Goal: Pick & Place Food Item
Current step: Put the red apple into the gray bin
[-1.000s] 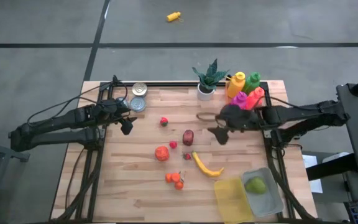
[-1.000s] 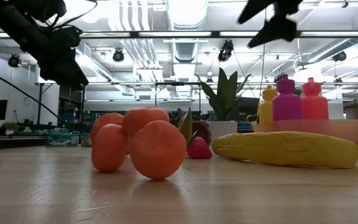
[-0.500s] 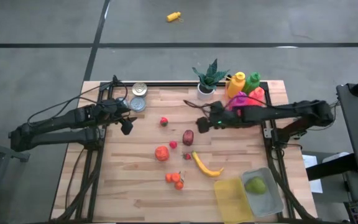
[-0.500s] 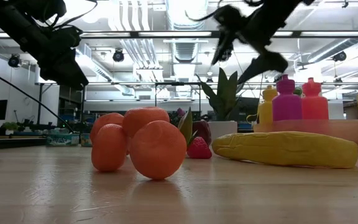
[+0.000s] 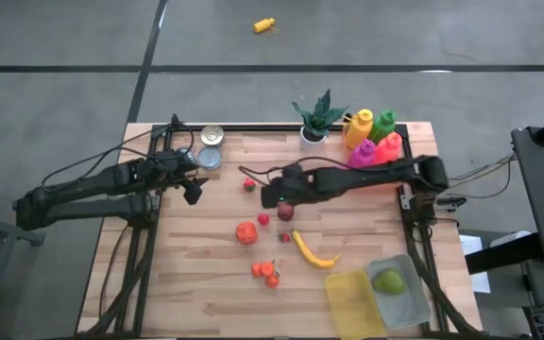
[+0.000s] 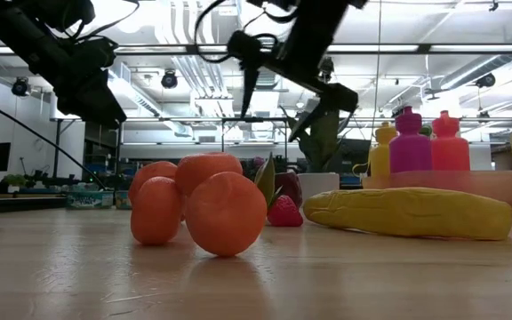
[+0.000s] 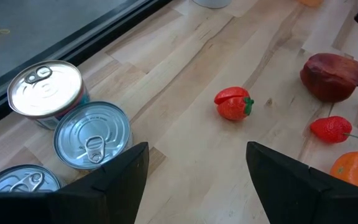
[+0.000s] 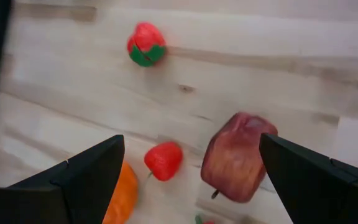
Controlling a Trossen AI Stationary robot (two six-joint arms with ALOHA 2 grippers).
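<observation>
- right gripper (image 5: 272, 195) spread wide, empty, center frame in high view, above dark red apple (image 5: 285, 209)
- left gripper (image 5: 193, 192) left of center, parted, empty
- tray (image 5: 414, 300) lower right holds green pear (image 5: 388, 280)

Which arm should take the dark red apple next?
Probably the right. The right gripper hangs open beside the dark red apple, which shows between its fingers in its wrist view. The left gripper waits near the cans, farther off.
</observation>
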